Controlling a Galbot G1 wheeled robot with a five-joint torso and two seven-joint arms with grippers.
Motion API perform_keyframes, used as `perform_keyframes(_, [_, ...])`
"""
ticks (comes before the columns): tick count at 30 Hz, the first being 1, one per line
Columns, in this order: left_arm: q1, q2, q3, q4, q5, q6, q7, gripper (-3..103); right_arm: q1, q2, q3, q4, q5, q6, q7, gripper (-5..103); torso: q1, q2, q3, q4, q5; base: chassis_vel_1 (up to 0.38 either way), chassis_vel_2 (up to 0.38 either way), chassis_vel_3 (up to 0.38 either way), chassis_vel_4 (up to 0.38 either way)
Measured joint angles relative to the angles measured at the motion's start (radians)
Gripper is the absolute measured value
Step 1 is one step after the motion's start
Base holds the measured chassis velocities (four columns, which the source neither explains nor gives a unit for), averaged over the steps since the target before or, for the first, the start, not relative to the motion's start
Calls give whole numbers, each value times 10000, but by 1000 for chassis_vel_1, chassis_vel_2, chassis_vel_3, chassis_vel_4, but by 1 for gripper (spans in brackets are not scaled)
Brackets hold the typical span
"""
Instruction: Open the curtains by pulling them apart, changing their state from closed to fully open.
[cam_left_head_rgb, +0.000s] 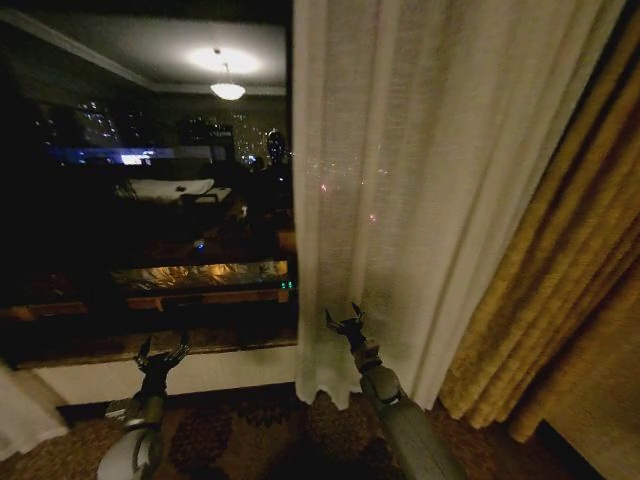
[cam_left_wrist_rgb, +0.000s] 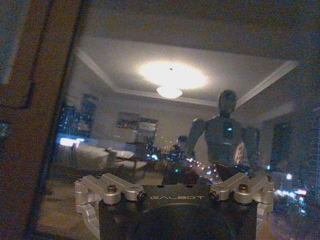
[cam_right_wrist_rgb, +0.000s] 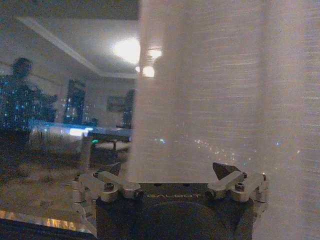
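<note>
Head view: bare dark window (cam_left_head_rgb: 150, 200) on the left, curtain (cam_left_head_rgb: 430, 180) hanging from mid-frame rightward, golden drape (cam_left_head_rgb: 570, 300) beyond it. Right gripper (cam_left_head_rgb: 345, 325) just at the curtain's lower left edge, fingers spread, empty. Left gripper (cam_left_head_rgb: 160, 355) low before the glass, spread too.

Left wrist: fingers (cam_left_wrist_rgb: 115, 187) wide, nothing between (only reflections ahead).

Right wrist: curtain (cam_right_wrist_rgb: 215, 90) directly ahead, fingers (cam_right_wrist_rgb: 227, 175) wide, gripping nothing.
</note>
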Motion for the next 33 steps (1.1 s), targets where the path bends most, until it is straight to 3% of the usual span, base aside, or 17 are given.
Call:
perform_keyframes(6, [0,0,1,0,0,0,0,100,21,14,-46,-61,-2,199,4,100,-2,1,-1,-4,2,81,52,-29,-91])
perform_keyframes(11, [0,-4,12,-1,0,0,4,100,51,-6,-62,-152,73,364,-496,100,-2,0,0,-12,6,-46,-55,51,47])
perform_keyframes(20, [0,-1,4,0,0,0,2,100,370,111,-340,-403,319,509,-735,100,-3,2,-1,-5,0,-14,9,15,-3])
perform_keyframes(33, [-2,-1,7,-1,0,0,2,100,1151,376,-932,-854,-92,421,528,100,3,-1,2,-7,3,-53,54,54,-49])
